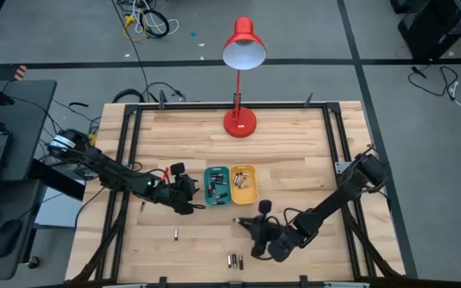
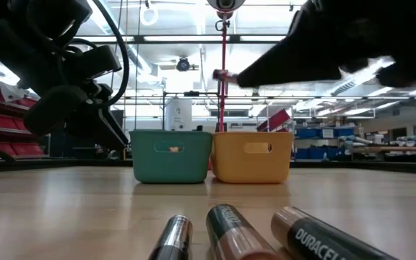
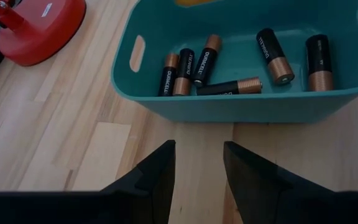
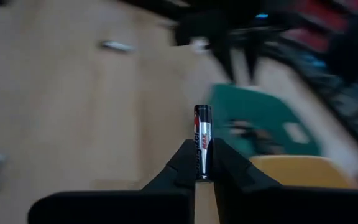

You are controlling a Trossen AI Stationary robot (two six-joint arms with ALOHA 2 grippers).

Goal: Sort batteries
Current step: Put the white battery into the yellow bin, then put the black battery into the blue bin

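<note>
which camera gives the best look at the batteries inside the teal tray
The left wrist view: it looks down into the teal tray, showing six batteries with labels readable. The high view shows them only as tiny specks. The low view shows just the tray's outer wall; the right wrist view blurs it.

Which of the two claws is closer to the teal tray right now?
The left one. The left claw sits open right beside the teal tray, facing its side wall. The right claw is farther off, nearer the table's front edge, holding a battery.
</note>
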